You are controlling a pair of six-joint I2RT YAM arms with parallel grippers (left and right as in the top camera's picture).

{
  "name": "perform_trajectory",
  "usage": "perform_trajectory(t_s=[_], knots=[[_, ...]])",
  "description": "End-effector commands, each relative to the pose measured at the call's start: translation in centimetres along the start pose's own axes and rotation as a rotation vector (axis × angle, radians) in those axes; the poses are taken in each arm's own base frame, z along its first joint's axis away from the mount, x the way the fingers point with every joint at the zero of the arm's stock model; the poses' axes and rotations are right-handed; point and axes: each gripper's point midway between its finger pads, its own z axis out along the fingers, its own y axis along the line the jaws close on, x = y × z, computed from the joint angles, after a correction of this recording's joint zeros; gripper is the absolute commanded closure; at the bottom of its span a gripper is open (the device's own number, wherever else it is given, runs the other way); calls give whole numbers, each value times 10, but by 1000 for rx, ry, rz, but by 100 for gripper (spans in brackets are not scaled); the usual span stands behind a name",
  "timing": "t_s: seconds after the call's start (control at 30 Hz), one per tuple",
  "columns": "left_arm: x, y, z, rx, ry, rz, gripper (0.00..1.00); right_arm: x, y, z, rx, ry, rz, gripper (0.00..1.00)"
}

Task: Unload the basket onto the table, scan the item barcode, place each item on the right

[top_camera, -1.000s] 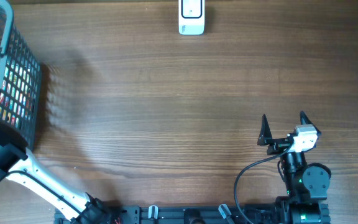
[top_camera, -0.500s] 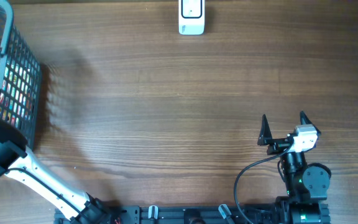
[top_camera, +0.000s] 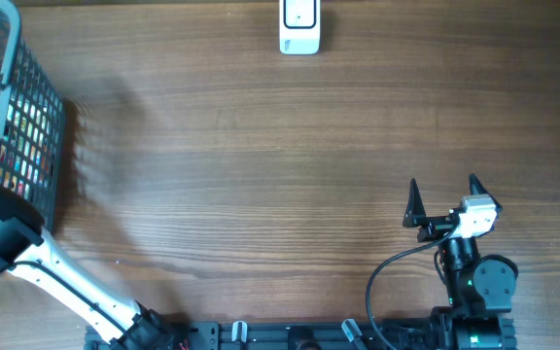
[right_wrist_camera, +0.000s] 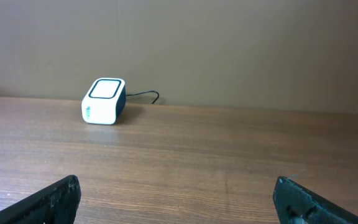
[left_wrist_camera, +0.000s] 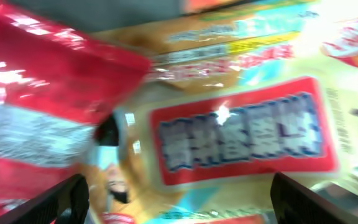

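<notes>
My left arm [top_camera: 3,238] reaches into the grey mesh basket [top_camera: 32,117] at the table's left edge. In the left wrist view my left gripper [left_wrist_camera: 179,205] is open, its fingers [left_wrist_camera: 64,199] wide apart just over blurred snack packets. Closest is a cream packet with a red label and blue characters [left_wrist_camera: 241,134]. A red packet [left_wrist_camera: 42,93] lies to its left. No barcode shows. The white scanner [top_camera: 299,26] stands at the far middle edge and appears in the right wrist view as the scanner [right_wrist_camera: 103,101]. My right gripper [top_camera: 443,185] hovers open and empty over the table's right front.
The basket's wire walls stand around my left gripper and hold several packets. The scanner's cable [right_wrist_camera: 145,94] trails off behind it. A plain wall [right_wrist_camera: 229,50] rises beyond the table's far edge.
My left arm has sunk a little deeper into the basket and its jaws have narrowed slightly. The right arm has not moved.
</notes>
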Motion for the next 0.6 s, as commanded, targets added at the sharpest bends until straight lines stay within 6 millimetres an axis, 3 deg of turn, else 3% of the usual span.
perform_trajectory(t_s=[0.0, 0.4, 0.5, 0.57], knots=[[12, -28, 10, 60, 33, 179, 8, -1, -1, 0, 10, -7, 8, 1], [18, -43, 13, -52, -1, 277, 10, -1, -1, 0, 10, -7, 8, 0], [16, -43, 13, -51, -8, 277, 20, -1, -1, 0, 10, -7, 8, 0], [14, -44, 15, -48, -17, 278, 20, -1, -1, 0, 10, -7, 8, 0]])
